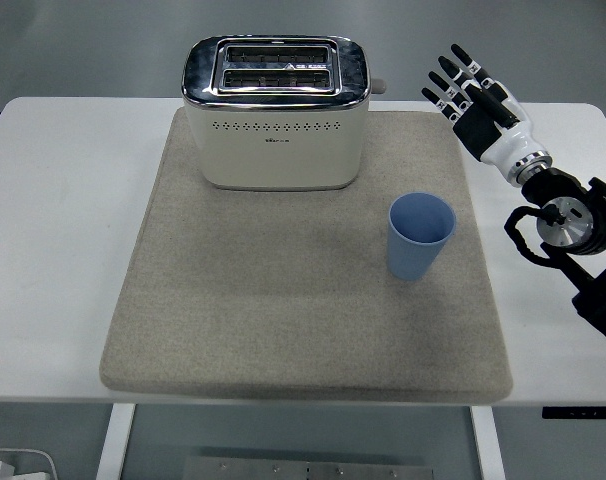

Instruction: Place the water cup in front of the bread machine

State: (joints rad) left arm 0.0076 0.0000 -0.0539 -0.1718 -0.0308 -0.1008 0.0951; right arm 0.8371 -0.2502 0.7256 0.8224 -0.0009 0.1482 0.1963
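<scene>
- Your water cup (420, 236) is a light blue tumbler standing upright, mouth up, on the right part of the beige mat (283, 330). You can see its inside, and it looks empty.
- It sits nearer to you than the bread machine (275, 112) and off to that machine's right, not in front of its middle. The two are apart, with bare mat between them.
- The bread machine is a cream two-slot toaster with a shiny metal top, standing at the far middle of the mat with its slots facing up.
- Your right hand (475, 100) is raised over the white table (53, 250) beyond the mat's far right corner. Its fingers are spread and extended, pointing up and away from you, and they grip nothing.
- The cup lies nearer to you than that hand and to its left, clearly apart from it; nothing touches the cup.
- The right arm's black wrist and forearm run in from the right edge, just beside the mat's right border.
- The mat covers most of the table's middle.
</scene>
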